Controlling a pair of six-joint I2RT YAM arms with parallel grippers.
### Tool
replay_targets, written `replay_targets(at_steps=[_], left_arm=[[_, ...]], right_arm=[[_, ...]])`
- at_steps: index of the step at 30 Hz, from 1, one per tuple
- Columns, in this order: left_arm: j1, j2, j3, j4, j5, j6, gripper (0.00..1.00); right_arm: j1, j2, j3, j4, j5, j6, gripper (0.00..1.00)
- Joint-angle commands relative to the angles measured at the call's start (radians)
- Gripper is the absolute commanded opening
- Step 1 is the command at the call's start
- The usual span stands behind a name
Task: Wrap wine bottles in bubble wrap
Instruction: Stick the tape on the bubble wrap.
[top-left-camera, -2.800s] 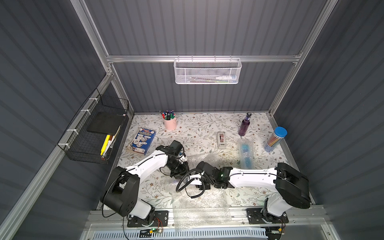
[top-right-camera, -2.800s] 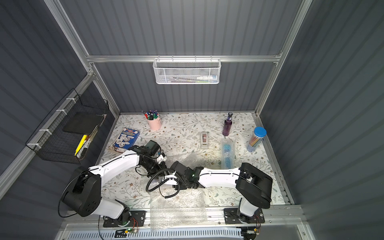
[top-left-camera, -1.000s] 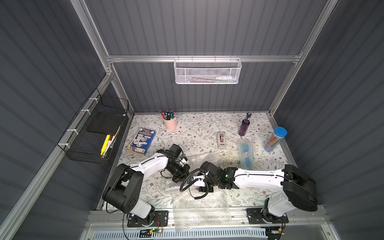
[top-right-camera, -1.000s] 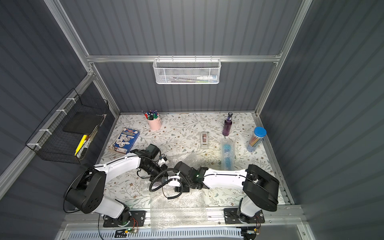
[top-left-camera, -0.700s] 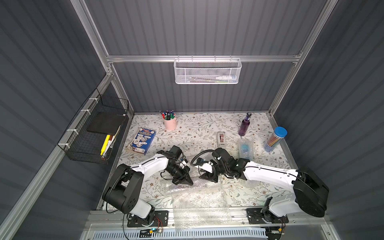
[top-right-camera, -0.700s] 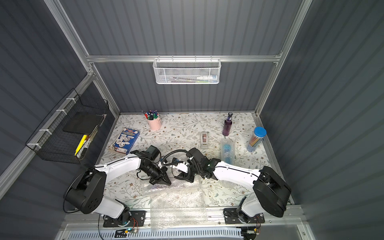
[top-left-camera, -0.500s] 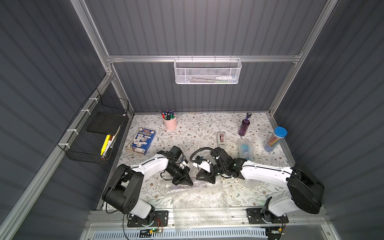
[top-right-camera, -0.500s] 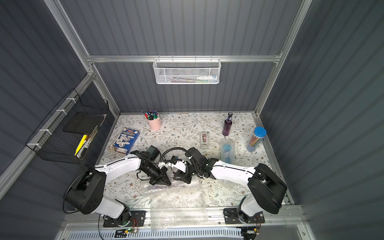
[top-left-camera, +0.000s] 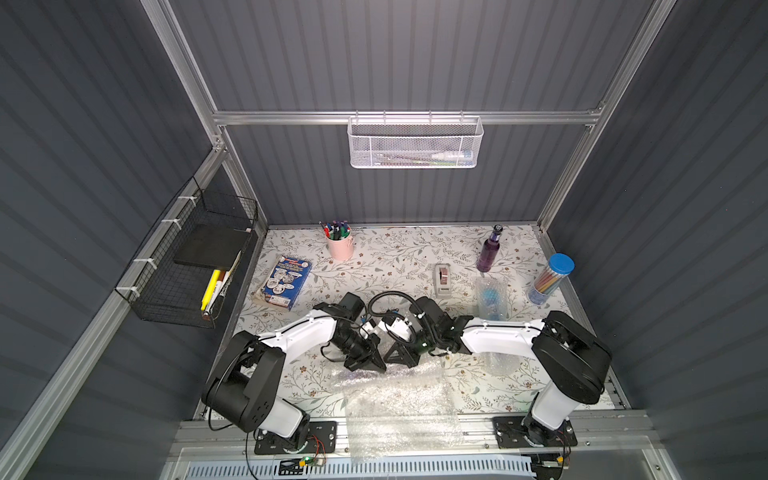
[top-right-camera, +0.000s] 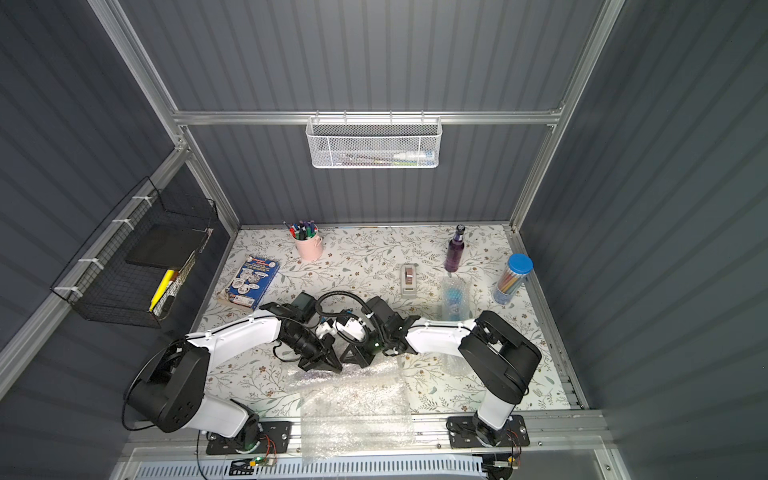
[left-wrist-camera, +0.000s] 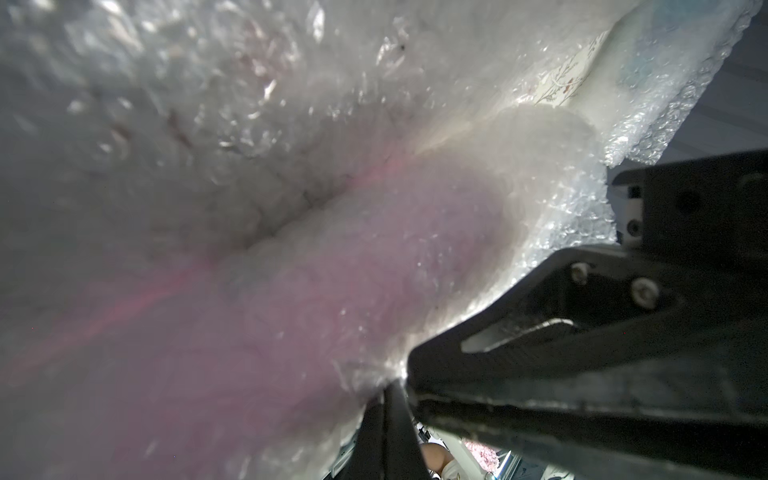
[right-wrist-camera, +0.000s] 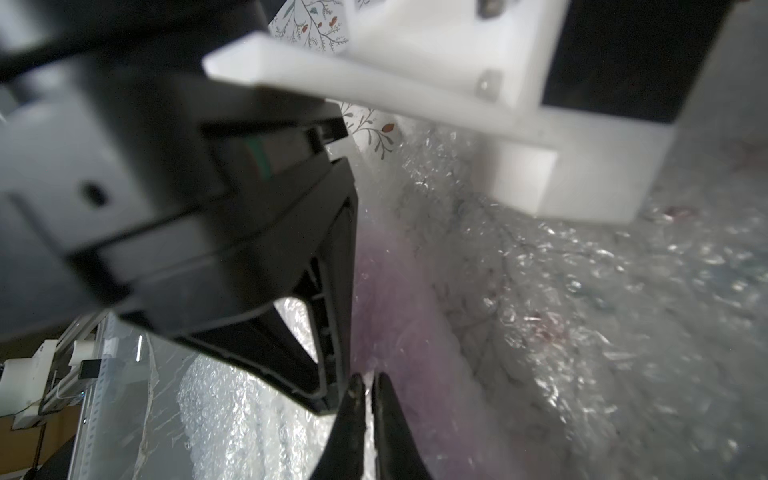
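Grey ribbed booth (top-left-camera: 415, 62), floral table (top-left-camera: 395, 257). Landmark is the tape dispenser (top-left-camera: 442, 280). The big wrap sheet (top-left-camera: 399, 403) lies in front of the dispenser and hangs over the table's front edge. Both arms meet between the dispenser and the wrap sheet, at its far edge. Left gripper (left-wrist-camera: 390, 395) is clenched on the wrap sheet. Right gripper (right-wrist-camera: 368, 384) has its tips pinched nearly together on the same fold, beside the left one. In the wrist views a purple bottle (left-wrist-camera: 332, 311) shows blurred inside that fold, by the tips. Blue bottle (top-left-camera: 491, 297) lies wrapped just right of the dispenser. Second purple bottle (top-left-camera: 488, 251) stands bare, behind-right of it.
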Motion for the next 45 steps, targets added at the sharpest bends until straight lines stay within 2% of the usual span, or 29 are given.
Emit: replay_targets(at_steps=[1, 10, 18, 25, 27, 31, 33, 35, 38, 42, 45], left_arm=[[-0.003, -0.011, -0.028, -0.007, -0.102, -0.007, 0.02], [-0.001, -0.036, -0.025, 0.002, -0.075, -0.032, 0.05], [-0.002, -0.077, -0.003, -0.006, -0.061, -0.060, 0.15], [-0.002, -0.120, 0.018, -0.040, -0.054, -0.077, 0.19], [-0.002, -0.132, 0.038, -0.087, -0.075, -0.068, 0.23], [0.000, -0.161, 0.096, -0.142, -0.127, -0.072, 0.24], [-0.001, -0.185, 0.093, -0.121, -0.124, -0.099, 0.22], [-0.002, -0.213, 0.056, -0.049, -0.107, -0.163, 0.15], [-0.018, -0.263, -0.084, 0.216, -0.024, -0.342, 0.05], [-0.033, -0.284, -0.125, 0.229, -0.063, -0.352, 0.02], [-0.035, -0.290, -0.175, 0.306, -0.053, -0.387, 0.00]], right_arm=[[0.001, 0.025, 0.041, -0.049, 0.011, 0.031, 0.10], [0.016, 0.064, 0.066, -0.135, 0.013, -0.016, 0.09], [0.016, 0.089, 0.094, -0.191, -0.028, -0.054, 0.09], [0.016, 0.095, 0.103, -0.211, -0.045, -0.077, 0.10], [0.016, 0.098, 0.105, -0.213, -0.051, -0.082, 0.10], [0.016, 0.103, 0.114, -0.223, -0.055, -0.085, 0.10], [0.016, 0.107, 0.119, -0.229, -0.055, -0.087, 0.10], [0.016, 0.111, 0.119, -0.229, -0.059, -0.088, 0.10], [0.015, 0.112, 0.124, -0.231, -0.063, -0.088, 0.10], [0.012, 0.118, 0.122, -0.228, -0.065, -0.083, 0.10], [0.010, 0.118, 0.121, -0.226, -0.066, -0.078, 0.10]])
